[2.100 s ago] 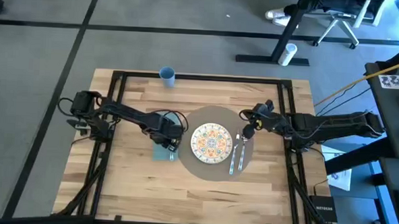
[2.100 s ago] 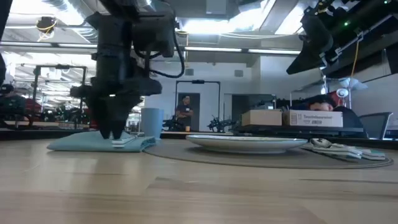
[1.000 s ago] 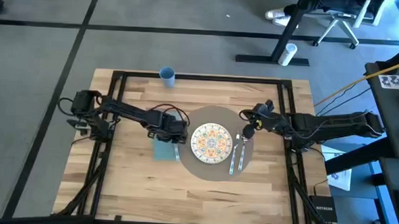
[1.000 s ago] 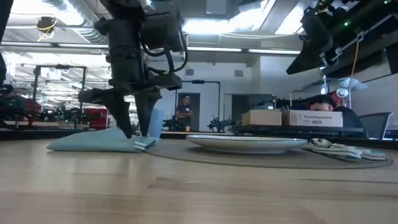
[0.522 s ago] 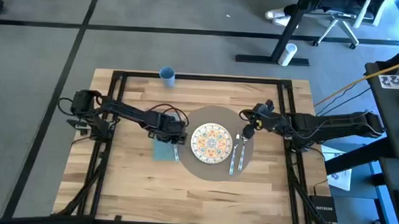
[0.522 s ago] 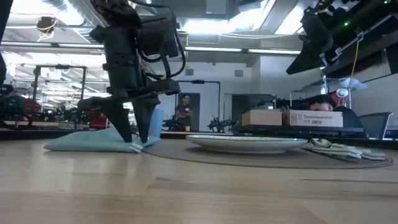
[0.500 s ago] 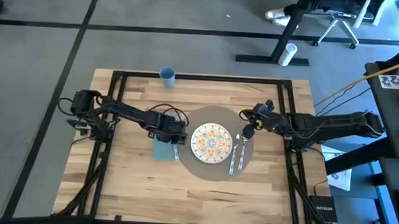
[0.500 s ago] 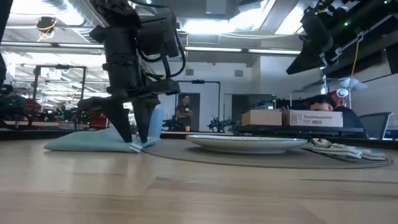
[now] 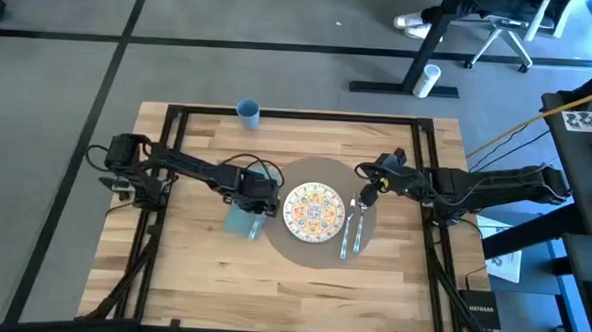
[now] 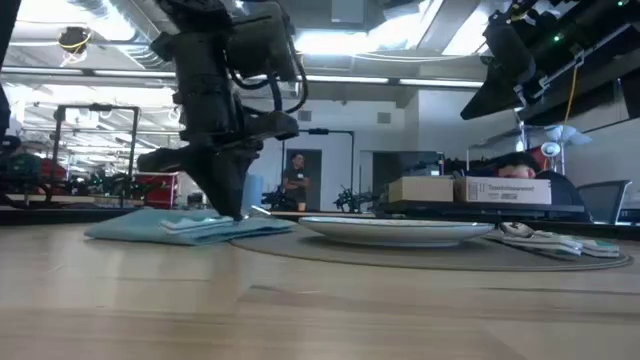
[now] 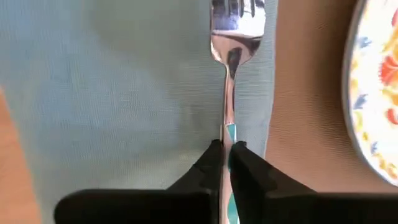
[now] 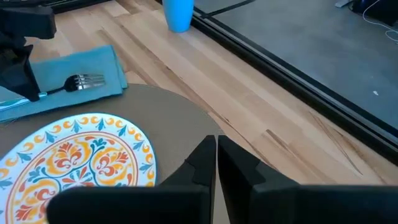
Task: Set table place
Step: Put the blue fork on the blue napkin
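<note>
From above, we see the left gripper [image 9: 255,206] on the napkin [image 9: 239,222], left of the placemat [image 9: 369,227] mid-table [image 9: 301,286]. Level view: it stands tip-down on the napkin. Left wrist: fingers [image 11: 210,163] pinch the fork [image 11: 229,62] handle. Right wrist: the right gripper [image 12: 216,149] is closed, empty, over the placemat.

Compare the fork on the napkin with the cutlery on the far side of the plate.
The fork lies alone on the teal napkin, clamped at its handle by the left gripper; the cutlery lies as a cluster directly on the grey-brown placemat, with no gripper touching it. Both are silvery metal, flanking the patterned plate.
</note>
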